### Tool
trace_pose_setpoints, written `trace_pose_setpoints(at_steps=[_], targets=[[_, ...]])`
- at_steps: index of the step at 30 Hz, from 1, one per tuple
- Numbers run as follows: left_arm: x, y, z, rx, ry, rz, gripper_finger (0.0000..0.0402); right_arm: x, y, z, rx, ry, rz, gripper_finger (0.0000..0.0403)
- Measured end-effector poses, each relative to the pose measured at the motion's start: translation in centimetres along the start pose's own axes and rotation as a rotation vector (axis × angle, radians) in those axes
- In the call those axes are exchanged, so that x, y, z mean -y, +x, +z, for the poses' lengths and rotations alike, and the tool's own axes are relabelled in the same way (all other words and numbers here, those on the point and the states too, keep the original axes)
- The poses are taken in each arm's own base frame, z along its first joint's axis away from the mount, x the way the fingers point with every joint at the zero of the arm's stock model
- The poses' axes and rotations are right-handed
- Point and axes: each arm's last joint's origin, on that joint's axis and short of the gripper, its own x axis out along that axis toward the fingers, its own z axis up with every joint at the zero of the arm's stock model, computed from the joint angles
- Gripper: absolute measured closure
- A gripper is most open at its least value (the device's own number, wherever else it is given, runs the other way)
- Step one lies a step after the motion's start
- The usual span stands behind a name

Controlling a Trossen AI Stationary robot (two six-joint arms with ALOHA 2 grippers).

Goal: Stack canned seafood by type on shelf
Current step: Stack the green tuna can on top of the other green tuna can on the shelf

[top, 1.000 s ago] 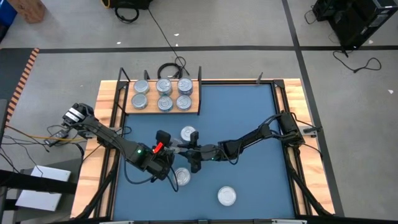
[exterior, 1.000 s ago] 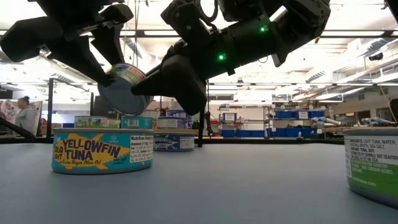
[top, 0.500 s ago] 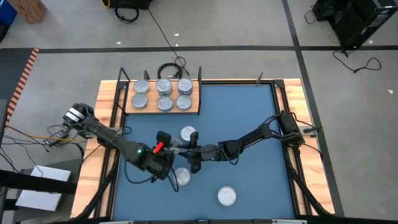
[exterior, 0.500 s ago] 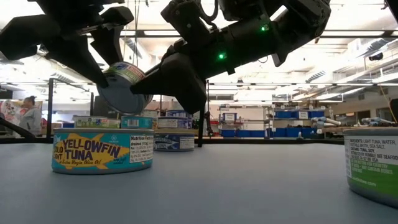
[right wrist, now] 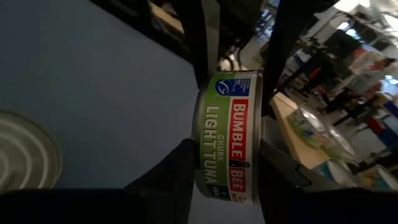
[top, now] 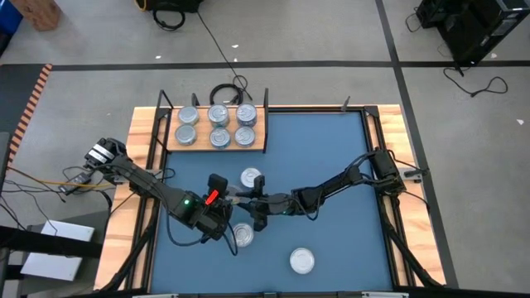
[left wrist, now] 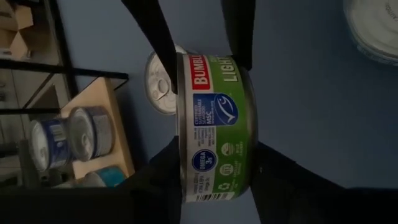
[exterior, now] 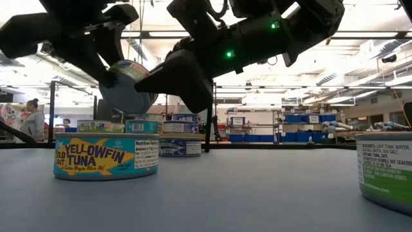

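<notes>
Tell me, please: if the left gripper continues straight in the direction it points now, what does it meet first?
Probably the right gripper: it faces the left gripper, with the green-label tuna can between both sets of fingers.

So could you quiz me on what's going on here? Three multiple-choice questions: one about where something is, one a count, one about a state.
1. Where is the green-labelled can?
A. lying on the blue mat
B. held in the air between the two grippers
C. on the shelf

2. How many cans does the high view show on the shelf?
A. three
B. six
C. nine

3. How does the yellowfin tuna can sit?
A. flat on the mat
B. on its edge
C. stacked on another can

Answers: 1 B, fingers of both the left gripper and the right gripper flank it above the mat. 2 B, two rows of three lids. 3 A, its base rests on the mat.
</notes>
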Motion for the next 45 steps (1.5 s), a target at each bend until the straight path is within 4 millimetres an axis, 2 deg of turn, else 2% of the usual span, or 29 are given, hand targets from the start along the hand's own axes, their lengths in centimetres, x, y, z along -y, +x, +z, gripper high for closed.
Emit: trace_pose_setpoints(at_steps=[4, 7, 11, 15, 22, 24, 31, 38, 45], targets=[[-1.1, -0.6, -0.1, -0.056, -0.055, 0.047, 0.0257, 0.2, -0.1, 0.4, -0.016, 0.013, -0.082, 0.0223], [-2.0, -1.1, -1.1, -0.155, -0.052, 0.103, 0.0257, -0.2, -0.3, -0.1, -0.067, -0.005, -0.105, 0.0201], [-3.2, -1.6, -2.3, -0.260, -0.058, 0.214, 0.0257, -0.4, -0.4, -0.2, -0.083, -0.022, -0.093, 0.0197], [-4.4, -1.5, -3.6, -0.376, -0.108, 0.289, 0.0257, -0.6, -0.4, -0.5, -0.114, -0.041, -0.081, 0.0234], [-8.4, -0.4, -5.3, -0.458, -0.320, 0.348, 0.0257, -0.5, -0.7, -0.4, -0.136, -0.055, -0.060, 0.0370], [-9.7, 0.1, -6.0, -0.478, -0.385, 0.368, 0.0257, -0.4, -0.7, -0.3, -0.138, -0.052, -0.061, 0.0393], [-13.9, 2.3, -8.9, -0.629, -0.459, 0.413, 0.0257, -0.2, -1.5, -0.3, -0.192, -0.032, -0.031, 0.0397], [-16.4, 4.6, -12.5, -0.787, -0.535, 0.489, 0.0257, 0.7, -3.6, -0.5, -0.214, -0.002, -0.087, 0.0400], [-19.2, 6.8, -14.1, -0.783, -0.591, 0.489, 0.0257, 2.1, -6.3, 0.3, -0.198, 0.013, -0.156, 0.0401]])
